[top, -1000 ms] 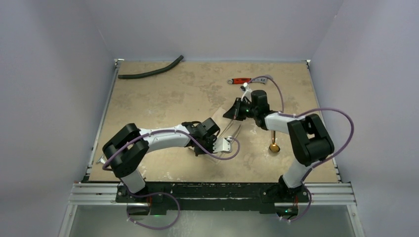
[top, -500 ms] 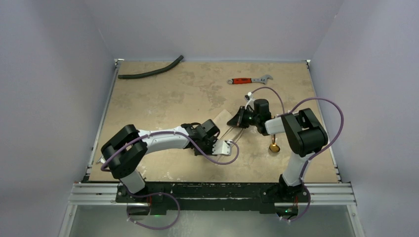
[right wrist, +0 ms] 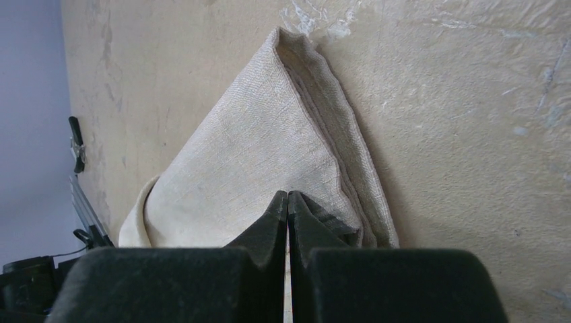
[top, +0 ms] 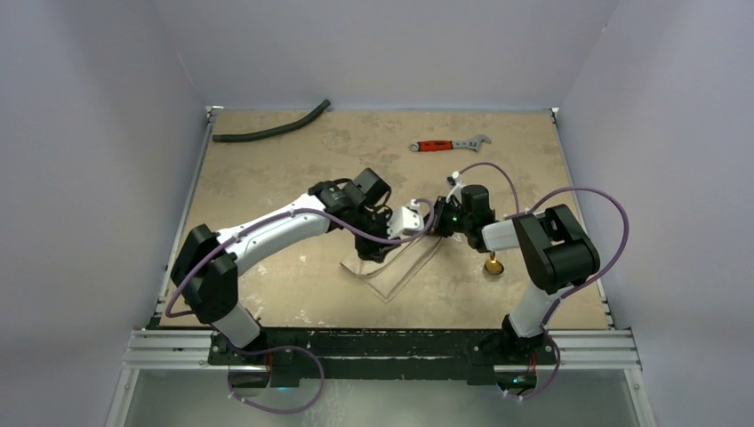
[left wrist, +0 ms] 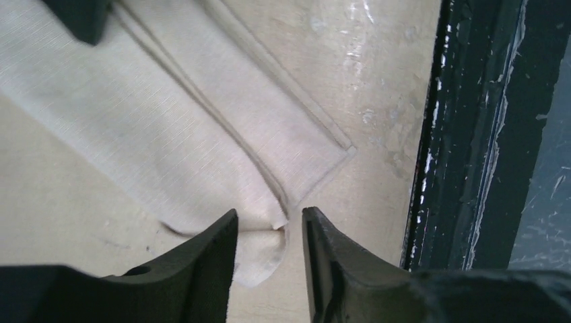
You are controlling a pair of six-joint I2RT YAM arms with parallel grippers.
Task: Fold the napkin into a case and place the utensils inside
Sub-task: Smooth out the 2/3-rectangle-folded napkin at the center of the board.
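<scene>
The beige napkin [top: 405,267] lies folded in a long strip at the table's middle. My left gripper [top: 372,252] hovers open over its left end. In the left wrist view the jaws [left wrist: 269,215] stand apart with a loose corner of the napkin [left wrist: 168,121] on the table between them. My right gripper [top: 442,219] is at the napkin's far right end. In the right wrist view its jaws [right wrist: 288,195] are pressed together on the cloth [right wrist: 256,148], which tents up toward them. A gold spoon [top: 492,264] lies right of the napkin, its handle partly under the right arm. Other utensils are not clearly visible.
A red-handled wrench [top: 445,144] lies at the back, right of centre. A curved black hose [top: 271,130] lies at the back left. The table's black front rail [left wrist: 464,134] runs close to the napkin's near corner. Thin metal rods [right wrist: 82,202] show left of the napkin.
My left arm has swung away from the near side toward the right gripper. The napkin lies much as before, its near end now less hidden by the left arm. The right gripper stayed at its far end.
</scene>
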